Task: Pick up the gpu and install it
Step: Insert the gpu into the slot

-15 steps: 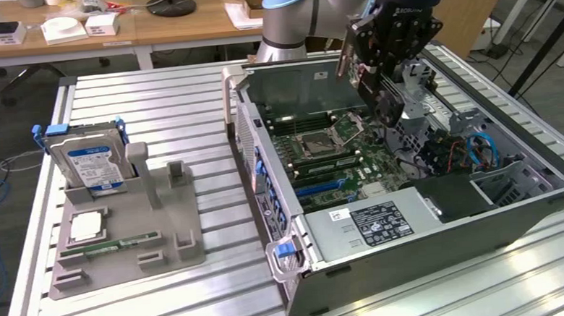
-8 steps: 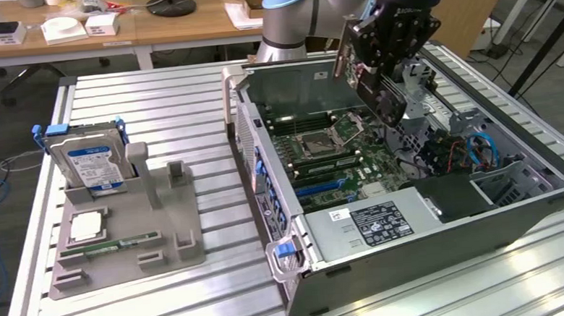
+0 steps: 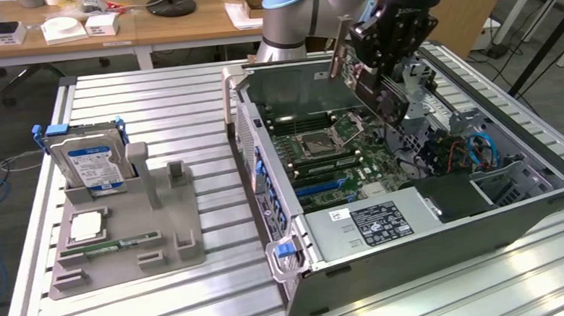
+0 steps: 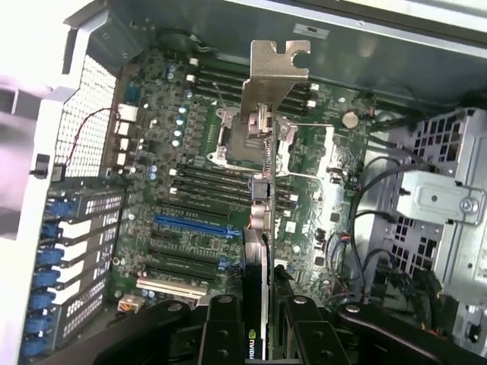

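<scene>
Over open case (image 3: pixel 460 239), hand (image 4: pixel 257 312) grips thin dark silver-bracketed gpu (image 4: pixel 261 217).

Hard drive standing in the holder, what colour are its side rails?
Blue. The rails on the hard drive show best in the exterior view.
</scene>
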Robot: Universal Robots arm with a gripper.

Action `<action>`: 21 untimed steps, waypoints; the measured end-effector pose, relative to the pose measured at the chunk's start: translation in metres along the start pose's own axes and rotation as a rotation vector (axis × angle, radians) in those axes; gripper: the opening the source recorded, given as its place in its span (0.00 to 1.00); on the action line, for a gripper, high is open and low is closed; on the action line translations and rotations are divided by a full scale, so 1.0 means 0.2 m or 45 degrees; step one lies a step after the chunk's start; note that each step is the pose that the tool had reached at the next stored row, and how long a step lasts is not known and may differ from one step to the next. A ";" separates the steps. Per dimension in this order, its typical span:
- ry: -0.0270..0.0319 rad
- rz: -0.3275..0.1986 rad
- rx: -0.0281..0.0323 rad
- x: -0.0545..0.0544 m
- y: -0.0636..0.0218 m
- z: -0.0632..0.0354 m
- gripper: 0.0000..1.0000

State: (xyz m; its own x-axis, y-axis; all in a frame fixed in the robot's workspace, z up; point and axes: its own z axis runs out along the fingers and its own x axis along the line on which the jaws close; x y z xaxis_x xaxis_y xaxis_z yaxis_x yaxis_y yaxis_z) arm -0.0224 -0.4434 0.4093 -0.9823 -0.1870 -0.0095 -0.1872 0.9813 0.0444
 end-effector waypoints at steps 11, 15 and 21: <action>0.0076 -0.172 -0.0017 0.00 0.000 0.000 0.26; 0.0105 -0.236 -0.0023 0.00 0.000 0.000 0.26; 0.0147 -0.331 -0.0032 0.00 0.000 0.000 0.26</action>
State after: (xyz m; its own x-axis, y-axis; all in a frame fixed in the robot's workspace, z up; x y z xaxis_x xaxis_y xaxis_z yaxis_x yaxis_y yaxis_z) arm -0.0224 -0.4434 0.4093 -0.9010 -0.4336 -0.0096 -0.4336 0.9000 0.0445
